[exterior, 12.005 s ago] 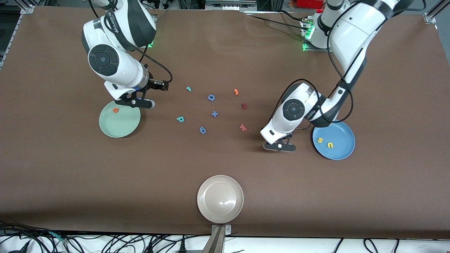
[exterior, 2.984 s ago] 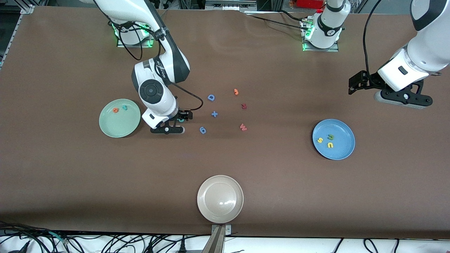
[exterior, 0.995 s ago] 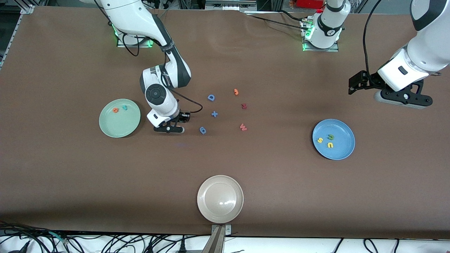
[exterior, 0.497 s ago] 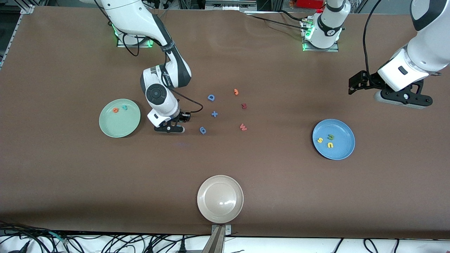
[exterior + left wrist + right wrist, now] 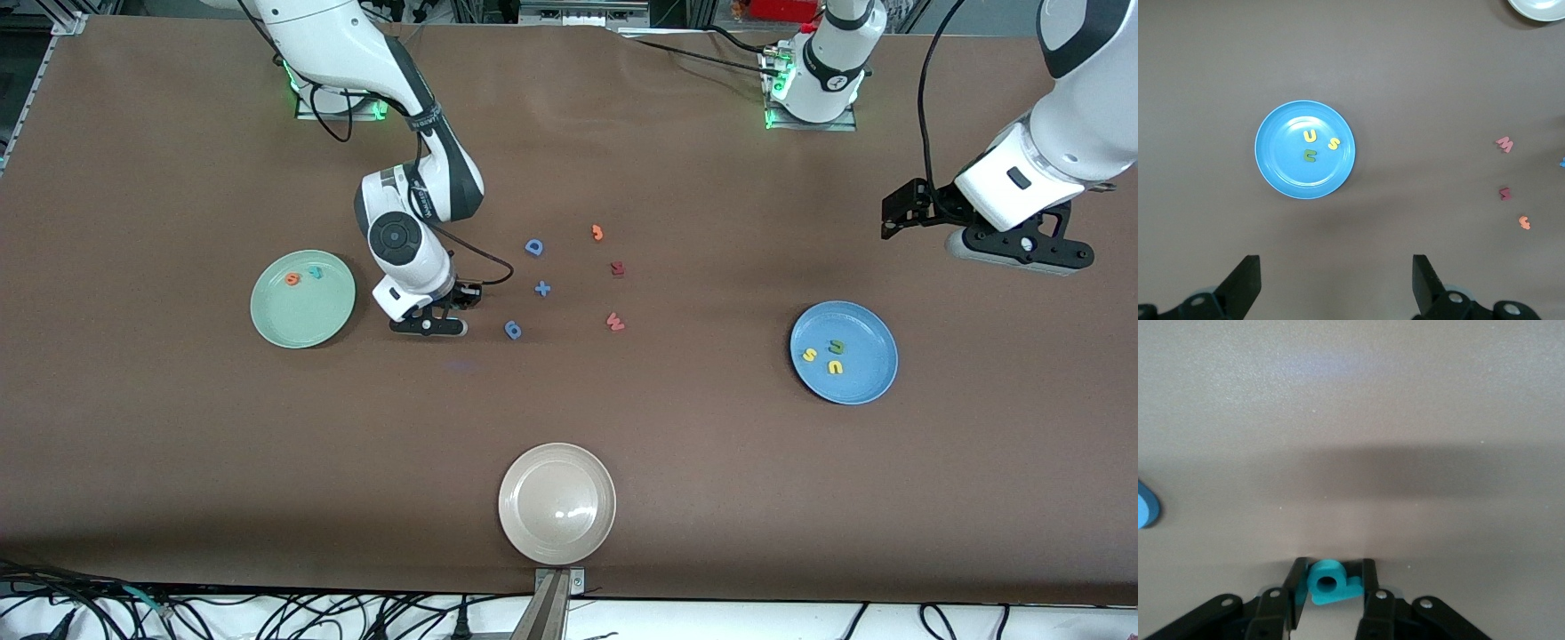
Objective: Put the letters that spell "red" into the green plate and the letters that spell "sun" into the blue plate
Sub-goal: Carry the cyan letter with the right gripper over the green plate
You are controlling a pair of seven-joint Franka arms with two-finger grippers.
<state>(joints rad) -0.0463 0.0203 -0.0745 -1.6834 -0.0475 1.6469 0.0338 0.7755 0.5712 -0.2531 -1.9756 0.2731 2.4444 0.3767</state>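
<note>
- right gripper point(image 5: 1330, 597) is down at the brown table point(image 5: 267, 462), between the glossy mint-green round plate point(image 5: 302, 322) and the scatter of leftover letters. in the right wrist view its two black fingers point(image 5: 1296, 587) stand one on each side of the small teal foam "d" with the round bowl point(image 5: 1329, 582), touching or all but touching it. i judge this a grip being made on the "d", the piece lying flat on the table.
- i take the low, straight-down approach as forced by the piece: thin, flat foam, so the fingers can only pinch it by its edges.
- green plate already carries the orange foam "e" point(image 5: 292, 278) and the thin teal "r" point(image 5: 315, 271), side by side in the part of the plate farther from the front camera. the "d" is the last letter of "red".
- left gripper point(image 5: 1336, 287) hangs high over the table's left-arm end, jaws wide apart and empty; this arm waits. i read that as parked clear, its word done.
- glossy mid-blue round plate point(image 5: 867, 384) holds the yellow "s" point(image 5: 809, 355), yellow "u" point(image 5: 835, 366) and dark green arch "n" point(image 5: 836, 346), clustered close.
- left alone on the matte brown cloth: blue capital d point(image 5: 533, 247), blue plus sign point(image 5: 542, 288), blue rounded piece point(image 5: 513, 330), orange hooked piece point(image 5: 597, 233), dark red piece point(image 5: 617, 268), red w point(image 5: 614, 321). glossy beige plate point(image 5: 556, 503) sits nearest the front camera, nothing in it.
</note>
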